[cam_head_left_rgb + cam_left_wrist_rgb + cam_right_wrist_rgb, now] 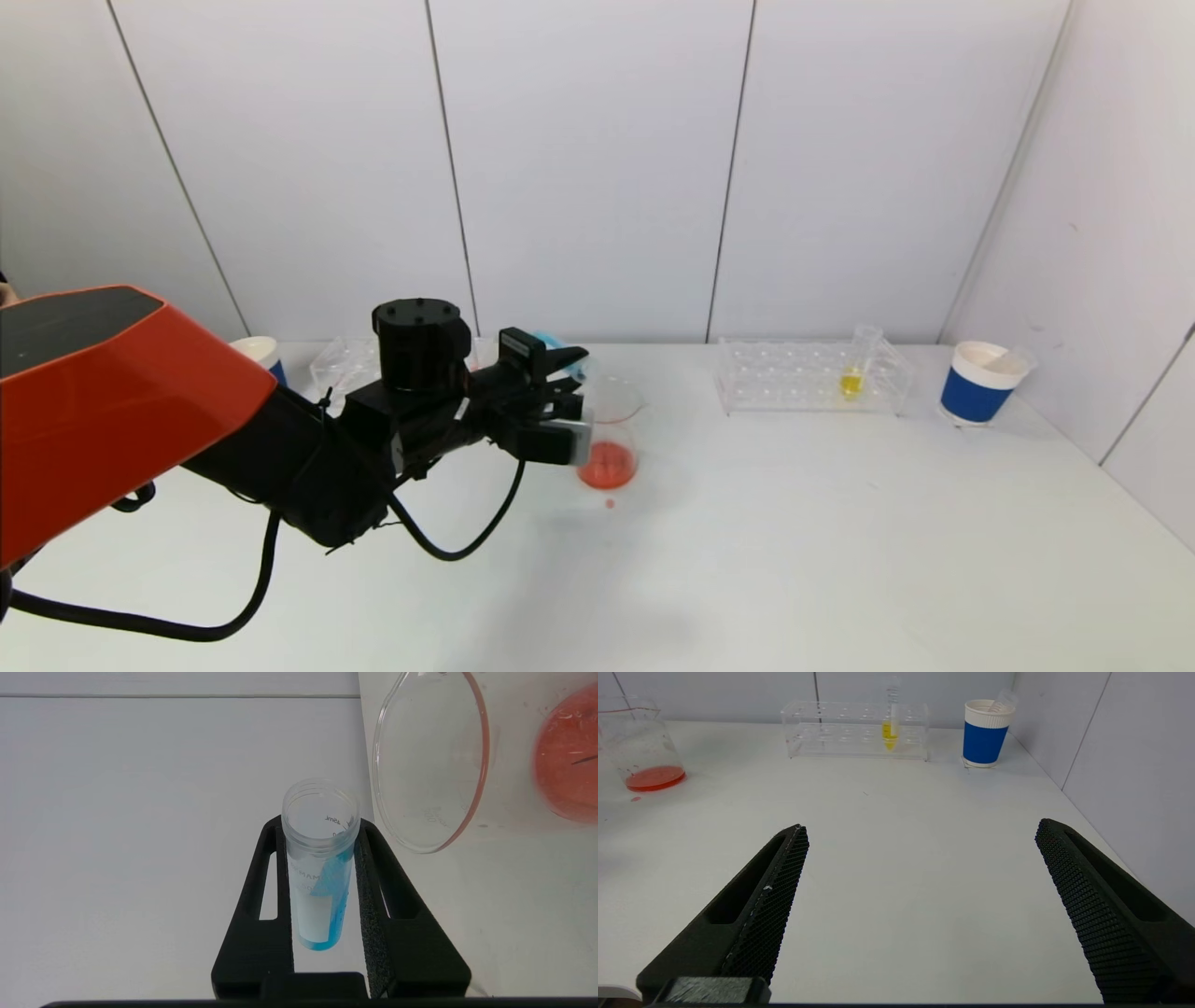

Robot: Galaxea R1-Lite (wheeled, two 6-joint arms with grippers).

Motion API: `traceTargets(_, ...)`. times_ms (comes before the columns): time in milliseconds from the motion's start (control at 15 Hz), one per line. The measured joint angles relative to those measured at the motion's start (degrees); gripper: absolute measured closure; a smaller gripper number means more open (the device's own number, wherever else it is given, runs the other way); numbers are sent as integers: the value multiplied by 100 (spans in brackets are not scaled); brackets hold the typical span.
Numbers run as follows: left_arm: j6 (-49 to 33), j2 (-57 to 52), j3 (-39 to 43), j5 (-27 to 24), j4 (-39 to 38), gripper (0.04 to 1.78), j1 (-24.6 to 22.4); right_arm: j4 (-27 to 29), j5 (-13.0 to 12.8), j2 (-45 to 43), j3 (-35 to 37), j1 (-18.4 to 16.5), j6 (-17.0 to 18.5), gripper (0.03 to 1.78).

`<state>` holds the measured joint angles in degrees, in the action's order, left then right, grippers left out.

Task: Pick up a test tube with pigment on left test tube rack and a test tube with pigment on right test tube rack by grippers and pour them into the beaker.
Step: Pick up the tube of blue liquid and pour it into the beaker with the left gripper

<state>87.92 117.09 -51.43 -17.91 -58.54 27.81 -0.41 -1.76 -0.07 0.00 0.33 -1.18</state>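
A test tube (320, 868) holding blue pigment was gripped between the clenched fingers of the left gripper (321, 830), tilted with its open mouth just beside the rim of the beaker (611, 434), in which red liquid was seen at the bottom. The right gripper (920, 840) was held low over the white table (896, 858) with its fingers spread wide and nothing between them. A tube of yellow pigment (890, 732) was stood upright in the right rack (854, 730), near a blue paper cup (985, 732).
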Motion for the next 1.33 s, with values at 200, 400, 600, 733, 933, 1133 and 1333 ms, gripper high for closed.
traceTargets(200, 194, -4, -22, -9, 68, 139, 22, 0, 0, 0, 0, 0, -2, 4)
traceTargets(400, 318, -9, -33, -13, 90, 139, 24, 0, 0, 0, 0, 0, -2, 4)
traceTargets(600, 434, -20, -33, -17, 157, 139, 22, 0, 0, 0, 0, 0, 0, 4)
traceTargets(733, 538, -17, -33, -13, 160, 139, 24, 0, 0, 0, 0, 0, 0, 4)
traceTargets(933, 638, -20, -68, -13, 171, 139, 33, 0, 0, 0, 0, -2, -2, 4)
traceTargets(1133, 839, -20, -85, -13, 229, 139, 37, 0, 2, 0, 0, -2, -2, 4)
traceTargets(1333, 968, -20, -88, -9, 254, 139, 59, 0, 0, 0, 0, 0, -2, 4)
